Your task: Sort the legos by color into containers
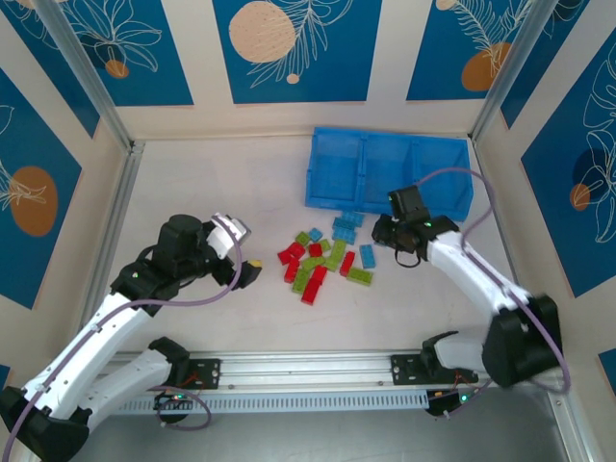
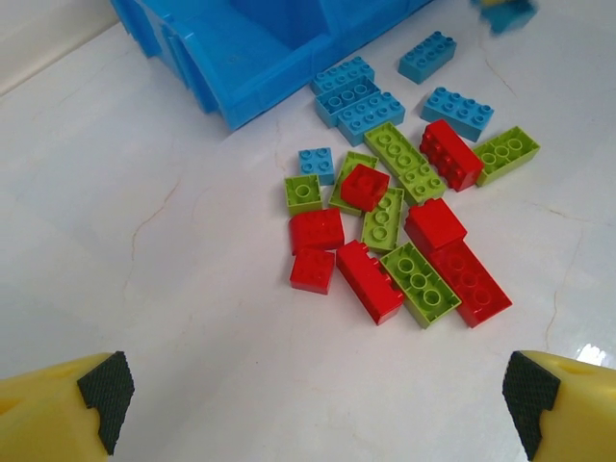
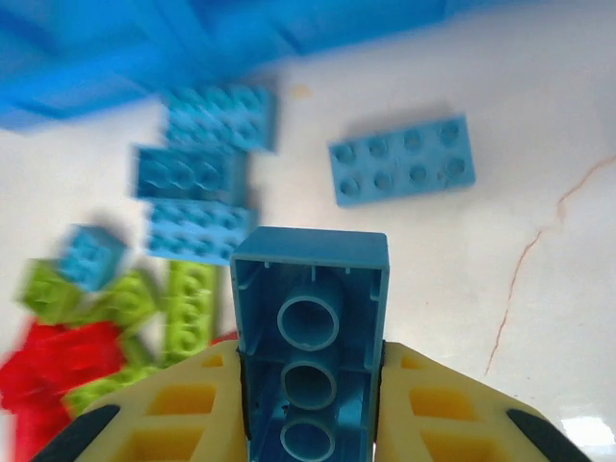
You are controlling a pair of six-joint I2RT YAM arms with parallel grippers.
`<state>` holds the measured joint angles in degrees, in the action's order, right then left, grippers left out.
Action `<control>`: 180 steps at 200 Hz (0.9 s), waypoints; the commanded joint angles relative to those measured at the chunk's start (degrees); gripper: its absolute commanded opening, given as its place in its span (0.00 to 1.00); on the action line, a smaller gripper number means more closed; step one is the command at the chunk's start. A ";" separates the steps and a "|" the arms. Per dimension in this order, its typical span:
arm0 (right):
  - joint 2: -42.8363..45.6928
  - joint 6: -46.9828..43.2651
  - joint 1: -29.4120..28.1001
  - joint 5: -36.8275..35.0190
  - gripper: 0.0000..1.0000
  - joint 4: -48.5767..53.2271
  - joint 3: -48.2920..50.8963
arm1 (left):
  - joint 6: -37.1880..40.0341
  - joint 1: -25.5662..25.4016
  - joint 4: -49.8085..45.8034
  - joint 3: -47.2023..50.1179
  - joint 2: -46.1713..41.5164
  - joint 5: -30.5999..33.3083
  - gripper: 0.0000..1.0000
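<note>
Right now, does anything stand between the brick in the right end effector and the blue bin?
Nothing visible does. The right end effector is shut on the light blue brick near the blue bin; loose blue bricks lie flat beside it.

You have a bright-blue bin (image 1: 385, 168) as your landmark. Just in front of the bin, the legos (image 2: 395, 221) come in three colours: red, lime green and light blue, with most of the light-blue ones nearest the bin. Your right end effector (image 3: 310, 409) is yellow, and the brick (image 3: 310, 289) in it is light blue. Your left end effector (image 2: 316, 402) is yellow too, with black pads (image 2: 104, 397). Around the bin, the table (image 1: 212, 192) is off-white with faint brownish veins. Behind the bin, the wall panels (image 1: 332, 58) are deep blue with peach circles and pale leaf outlines.
</note>
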<state>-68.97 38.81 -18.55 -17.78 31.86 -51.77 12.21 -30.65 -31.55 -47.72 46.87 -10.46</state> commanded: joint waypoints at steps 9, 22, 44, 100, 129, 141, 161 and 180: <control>6.18 -2.80 8.23 -5.65 0.25 1.96 -3.91 | 1.50 -0.13 1.93 0.62 -0.91 0.75 1.00; 4.13 -5.40 14.80 -2.42 0.25 1.19 -7.62 | 1.35 -0.14 1.93 0.70 -0.97 0.62 1.00; -3.67 -8.04 23.49 4.61 0.25 -0.47 -14.17 | 1.48 -0.15 1.91 1.01 -1.39 0.78 1.00; -25.32 -8.78 31.90 13.14 0.24 0.67 -29.77 | 1.73 -0.14 2.23 1.66 -2.30 1.01 1.00; -31.96 -9.27 32.15 12.17 0.28 2.95 -35.30 | 1.66 -0.14 2.89 2.01 -2.54 0.02 1.00; -34.00 -8.91 32.34 11.35 0.30 4.27 -37.17 | 1.75 -0.14 3.07 2.11 -2.43 -0.13 1.00; -35.95 -8.92 32.34 10.91 0.44 5.64 -39.31 | 1.94 -0.18 3.07 2.17 -2.42 -0.17 1.00; -36.27 -9.25 32.04 11.34 0.49 7.63 -41.16 | 2.03 -0.17 3.14 2.29 -2.31 -0.26 1.00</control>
<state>-105.12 30.17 13.54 -7.46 35.55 -89.62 12.62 -30.65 -29.41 -46.09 45.06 -9.45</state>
